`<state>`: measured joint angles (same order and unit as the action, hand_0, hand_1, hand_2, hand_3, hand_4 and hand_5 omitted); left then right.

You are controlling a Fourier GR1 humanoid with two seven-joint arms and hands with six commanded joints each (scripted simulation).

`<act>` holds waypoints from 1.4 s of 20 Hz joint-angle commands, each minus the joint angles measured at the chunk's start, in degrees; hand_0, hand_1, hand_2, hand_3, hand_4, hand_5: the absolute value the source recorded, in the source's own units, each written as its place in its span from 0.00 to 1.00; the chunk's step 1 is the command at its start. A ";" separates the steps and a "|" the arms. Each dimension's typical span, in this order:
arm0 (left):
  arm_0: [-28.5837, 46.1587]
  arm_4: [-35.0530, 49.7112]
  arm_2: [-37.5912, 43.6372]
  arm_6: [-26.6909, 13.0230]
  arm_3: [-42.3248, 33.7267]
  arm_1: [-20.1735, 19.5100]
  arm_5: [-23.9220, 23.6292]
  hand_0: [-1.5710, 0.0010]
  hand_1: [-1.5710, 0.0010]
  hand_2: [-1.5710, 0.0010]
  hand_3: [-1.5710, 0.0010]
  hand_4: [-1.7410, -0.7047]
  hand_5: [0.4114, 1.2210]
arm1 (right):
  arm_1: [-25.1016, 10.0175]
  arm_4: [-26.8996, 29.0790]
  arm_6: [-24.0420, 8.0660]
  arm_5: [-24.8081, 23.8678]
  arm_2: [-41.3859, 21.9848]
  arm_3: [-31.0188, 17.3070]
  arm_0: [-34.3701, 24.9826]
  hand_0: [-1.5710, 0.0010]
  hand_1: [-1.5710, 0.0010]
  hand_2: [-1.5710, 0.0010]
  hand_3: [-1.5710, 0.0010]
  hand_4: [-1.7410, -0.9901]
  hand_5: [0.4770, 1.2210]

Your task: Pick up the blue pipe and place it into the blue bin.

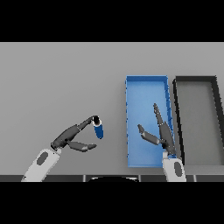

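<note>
Both hands open: left hand [72, 139] touches blue pipe [99, 129].

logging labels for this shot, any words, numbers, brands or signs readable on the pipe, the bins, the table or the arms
None: no text, number, brand or sign can be read anywhere in the head view.
blue pipe: plain blue with a dark end, no marking.
blue bin: plain walls and floor.
black bin: plain.
table: bare grey.
left hand and right hand: dark, unmarked; the white forearms carry only grey oval patches, no lettering.
</note>
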<state>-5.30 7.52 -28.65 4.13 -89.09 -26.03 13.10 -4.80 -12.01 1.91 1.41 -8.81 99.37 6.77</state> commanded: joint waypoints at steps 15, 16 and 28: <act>-8.12 -0.84 -1.26 4.06 13.31 12.71 -0.01 0.98 0.91 0.86 0.93 0.43 0.25 | -1.00 1.11 -0.58 0.42 1.18 0.93 0.09 1.00 1.00 1.00 1.00 0.73 0.17; -7.93 -0.65 -1.23 3.47 13.04 13.06 -0.39 0.94 0.83 0.77 0.86 0.41 0.30 | -0.48 1.61 -0.89 0.74 0.95 0.60 0.23 1.00 1.00 1.00 1.00 0.72 0.17; -6.85 -1.28 -3.34 7.62 9.65 15.55 -4.16 0.07 0.06 0.06 0.10 0.04 0.95 | -0.80 1.28 -0.62 0.71 1.16 -0.23 0.07 1.00 1.00 1.00 1.00 0.73 0.17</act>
<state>-12.17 6.38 -31.98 12.02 -79.48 -10.48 9.07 -5.60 -10.73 1.26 2.13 -7.65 99.14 6.85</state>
